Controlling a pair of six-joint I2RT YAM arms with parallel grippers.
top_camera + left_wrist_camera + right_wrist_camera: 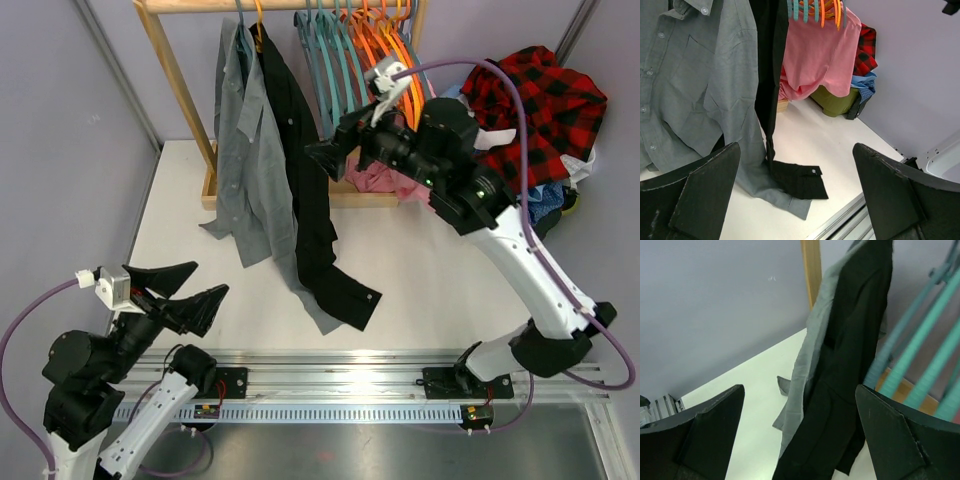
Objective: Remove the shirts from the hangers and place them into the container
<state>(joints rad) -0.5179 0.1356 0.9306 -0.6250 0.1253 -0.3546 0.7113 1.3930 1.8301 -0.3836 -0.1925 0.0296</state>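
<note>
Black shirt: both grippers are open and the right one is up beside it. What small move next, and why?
Probably ease the right gripper forward onto the black shirt near its shoulder and close there. The shirt hangs on an orange hanger, straight ahead in the right wrist view. The left gripper sits low and far off. The plaid shirt is already at the container.

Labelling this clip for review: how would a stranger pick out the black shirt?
Find the wooden rack at the table's far edge. Of two shirts at its left end, the black shirt hangs between the grey shirt and empty teal hangers, its cuff on the table.
</note>
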